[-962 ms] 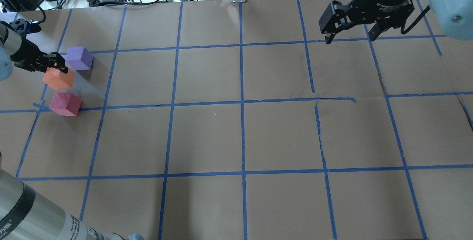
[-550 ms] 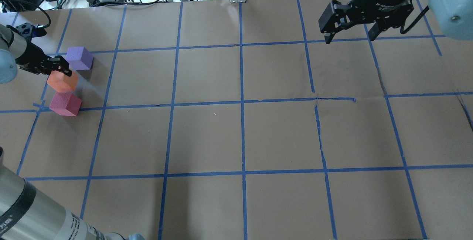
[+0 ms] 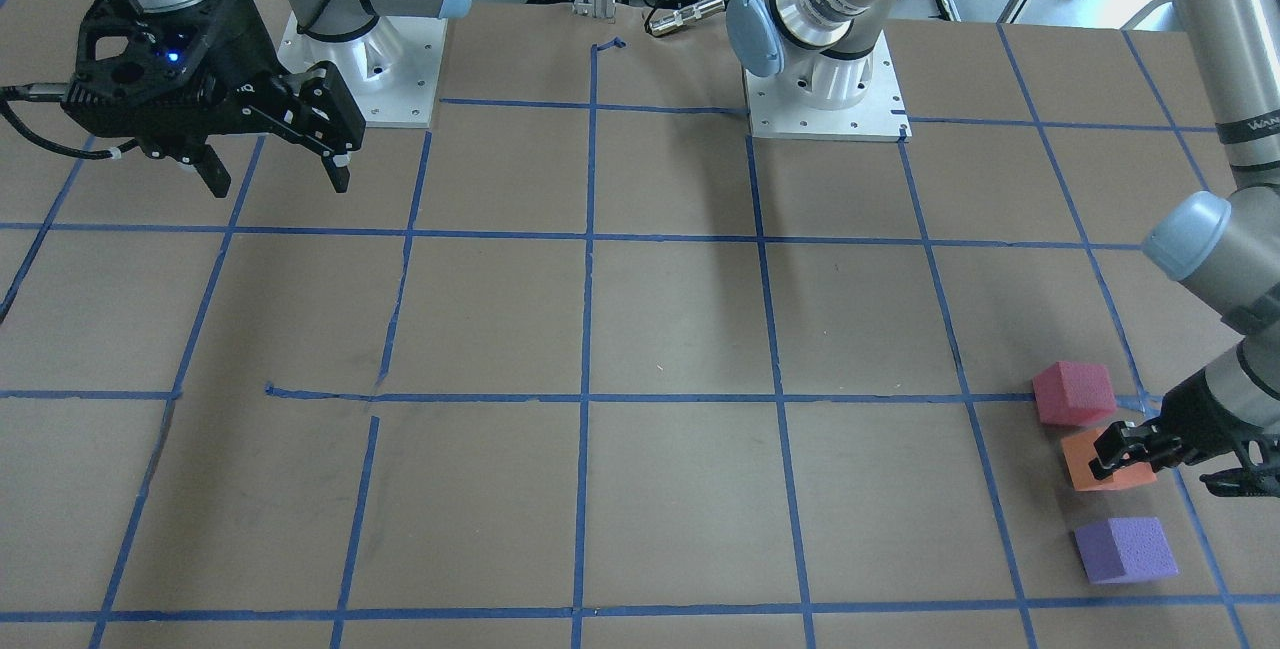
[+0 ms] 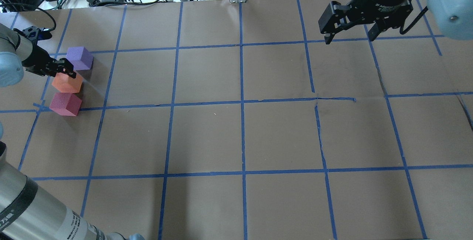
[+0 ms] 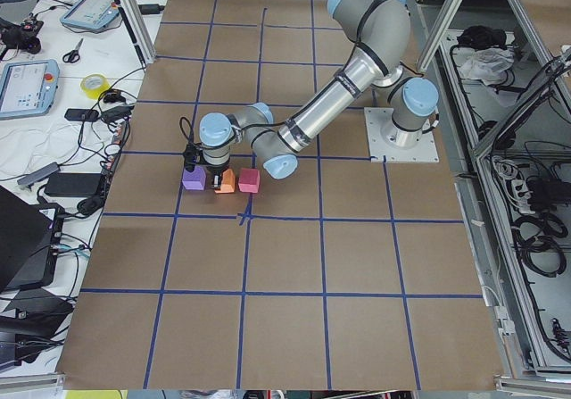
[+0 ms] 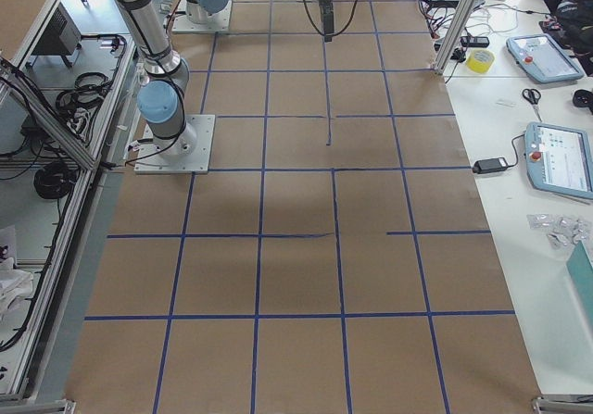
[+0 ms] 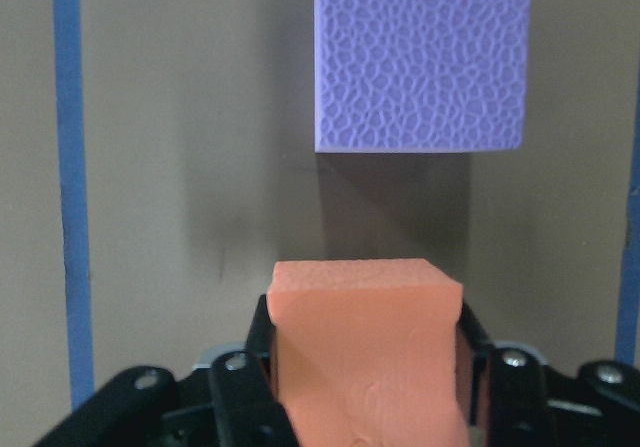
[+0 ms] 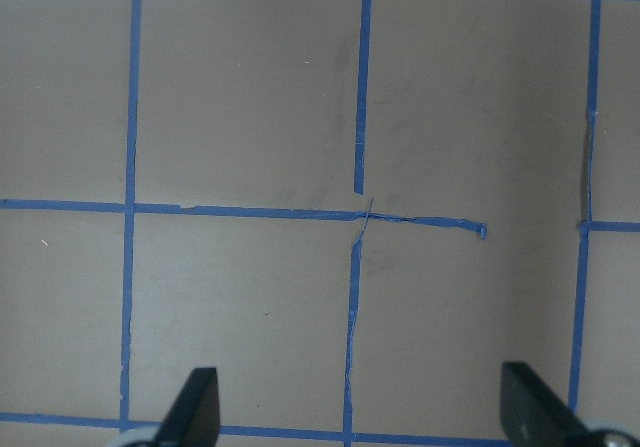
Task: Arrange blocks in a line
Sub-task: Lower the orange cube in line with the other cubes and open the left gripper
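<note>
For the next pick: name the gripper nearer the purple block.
Left. The left gripper, gripping the orange block, is beside the purple block; the right gripper hangs across the table.

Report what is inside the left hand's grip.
The orange block sits clamped between the left hand's fingers. They cover its two side faces, and its underside is hidden, so whether it touches the table cannot be told. The purple block lies just ahead, apart.

Bright, even light falls from above. The purple block drops a soft dark shadow on the table beside it. The pictures look sharp.
</note>
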You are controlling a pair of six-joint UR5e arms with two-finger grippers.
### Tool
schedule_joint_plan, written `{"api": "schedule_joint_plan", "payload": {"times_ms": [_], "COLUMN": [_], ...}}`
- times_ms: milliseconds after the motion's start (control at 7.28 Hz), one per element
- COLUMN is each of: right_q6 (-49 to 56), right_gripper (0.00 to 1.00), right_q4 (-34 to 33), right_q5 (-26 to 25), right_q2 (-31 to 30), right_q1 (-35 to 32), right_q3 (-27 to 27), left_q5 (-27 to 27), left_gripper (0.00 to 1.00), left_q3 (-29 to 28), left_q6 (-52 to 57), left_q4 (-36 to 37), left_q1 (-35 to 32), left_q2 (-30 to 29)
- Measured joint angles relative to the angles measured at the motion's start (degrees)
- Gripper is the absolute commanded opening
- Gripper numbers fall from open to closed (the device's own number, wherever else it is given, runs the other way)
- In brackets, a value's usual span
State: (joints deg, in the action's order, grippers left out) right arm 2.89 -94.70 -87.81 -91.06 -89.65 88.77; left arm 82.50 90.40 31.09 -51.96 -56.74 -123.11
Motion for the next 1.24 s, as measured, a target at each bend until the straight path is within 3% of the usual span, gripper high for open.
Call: {"api": "schedule_joint_plan", "payload": {"times_ms": [275, 412, 1237], "right_q6": [0.3, 0.4, 0.4], "right_gripper": [1.00, 1.00, 1.00], "right_q4": [0.0, -0.1, -0.1], "right_q5": [-0.1, -0.1, -0.2], "right_q2": [0.1, 0.1, 0.1], "right_q1": [0.0, 0.0, 0.0], "right_q3": [0.0, 0.1, 0.1], "left_q5": [0.0, 0.1, 0.9], "left_gripper": [0.00, 0.09, 0.08], "left_q3": [0.0, 0.0, 0.9], "left_q6": [-1.6, -2.0, 0.2], "left_q4": [0.1, 0.0, 2.6], "left_q1": [-0.8, -1.2, -1.4], "left_q2": [0.0, 0.4, 0.6]}}
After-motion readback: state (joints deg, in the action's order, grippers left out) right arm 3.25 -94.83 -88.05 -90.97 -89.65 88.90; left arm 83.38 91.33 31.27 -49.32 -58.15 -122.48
